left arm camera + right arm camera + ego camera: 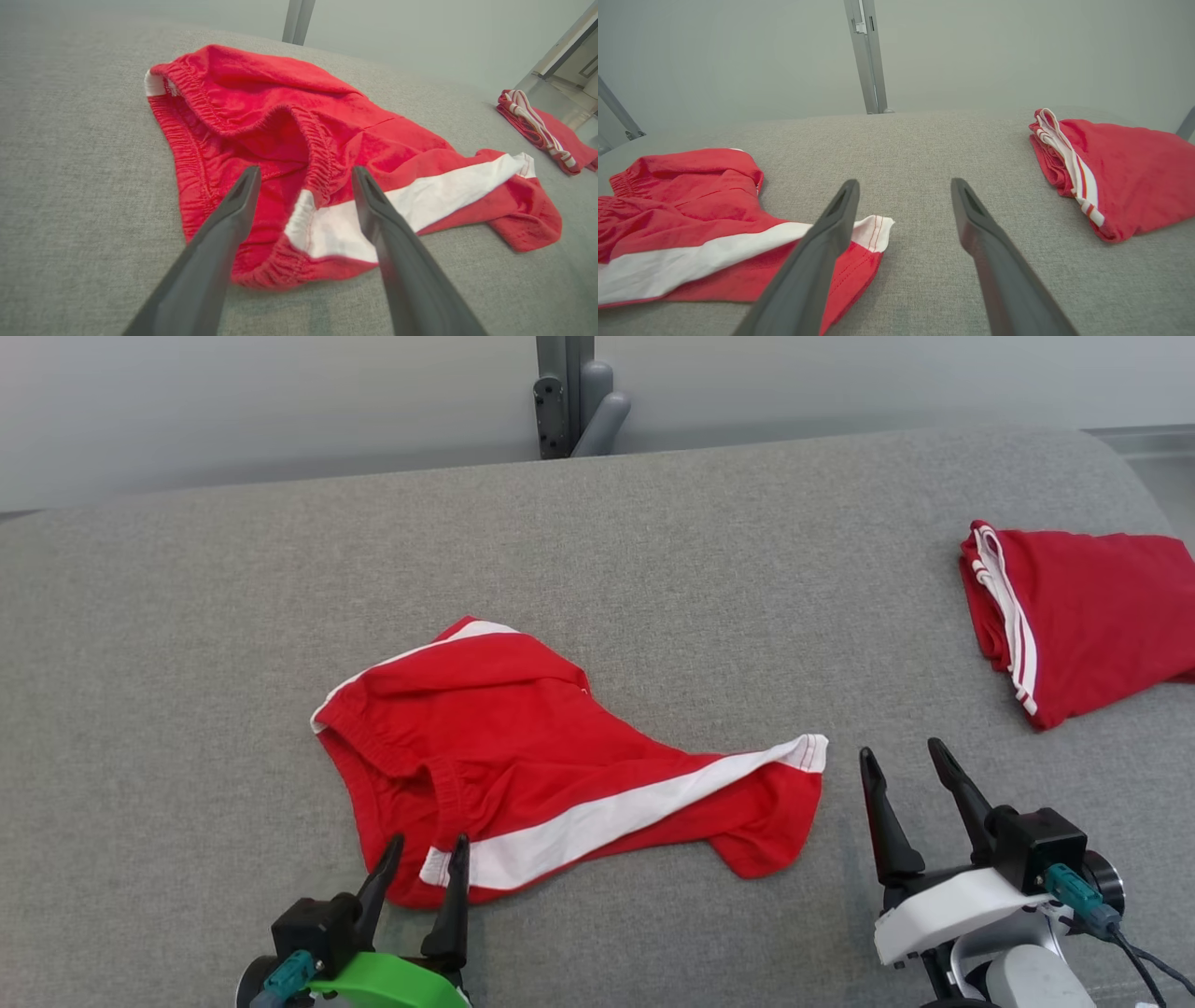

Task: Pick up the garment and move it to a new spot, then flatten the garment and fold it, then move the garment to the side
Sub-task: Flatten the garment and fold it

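Garment (pixel 560 765) crumpled on grey cushion (pixel 187 663), left gripper (pixel 428 842) and right gripper (pixel 902 749) fingers apart

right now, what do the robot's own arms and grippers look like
Each gripper has two long, dark, tapering fingers on a black block with a teal plug. The left gripper has a bright green cover behind it. The right gripper has a white cover, a black cable leaving its plug, and a pale grey forearm.
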Tool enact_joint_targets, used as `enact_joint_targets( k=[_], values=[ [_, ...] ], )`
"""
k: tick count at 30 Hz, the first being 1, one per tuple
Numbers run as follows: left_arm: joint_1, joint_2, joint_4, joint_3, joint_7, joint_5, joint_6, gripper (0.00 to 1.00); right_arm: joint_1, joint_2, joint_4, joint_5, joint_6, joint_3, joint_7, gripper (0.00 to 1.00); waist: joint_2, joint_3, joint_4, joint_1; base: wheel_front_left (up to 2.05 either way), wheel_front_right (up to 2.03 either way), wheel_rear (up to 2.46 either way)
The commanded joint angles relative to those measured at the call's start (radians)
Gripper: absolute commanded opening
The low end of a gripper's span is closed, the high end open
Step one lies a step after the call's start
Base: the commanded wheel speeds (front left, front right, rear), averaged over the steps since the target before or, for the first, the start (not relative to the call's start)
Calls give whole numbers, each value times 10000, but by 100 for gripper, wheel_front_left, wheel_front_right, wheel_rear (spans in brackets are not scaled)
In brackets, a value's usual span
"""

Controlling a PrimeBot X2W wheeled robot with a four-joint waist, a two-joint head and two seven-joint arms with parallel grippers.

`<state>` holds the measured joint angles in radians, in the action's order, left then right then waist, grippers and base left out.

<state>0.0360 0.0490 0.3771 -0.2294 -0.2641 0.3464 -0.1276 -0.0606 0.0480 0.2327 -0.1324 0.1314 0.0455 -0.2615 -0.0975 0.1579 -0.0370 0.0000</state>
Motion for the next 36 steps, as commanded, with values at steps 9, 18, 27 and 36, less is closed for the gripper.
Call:
enact_joint_targets(
  k=[9,18,27,36],
  values=[
    [548,38,580,-275,2,135,-37,77,-332,30,37,3,-16,20,-18,100,0,552,-161,0,0,0,0],
    [417,39,532,-185,2,55,-37,0,-314,28,147,-127,-16,-17,-18,100,0,600,46,0,0,0,0],
    [673,30,-131,1028,4,-249,-38,0,-447,26,439,-466,-16,487,-19,100,0,830,257,0,0,0,0],
    [864,32,-271,1311,2,-339,-28,0,-660,29,1054,-1438,-16,1564,-18,100,0,1101,266,0,0,0,0]
  ],
)
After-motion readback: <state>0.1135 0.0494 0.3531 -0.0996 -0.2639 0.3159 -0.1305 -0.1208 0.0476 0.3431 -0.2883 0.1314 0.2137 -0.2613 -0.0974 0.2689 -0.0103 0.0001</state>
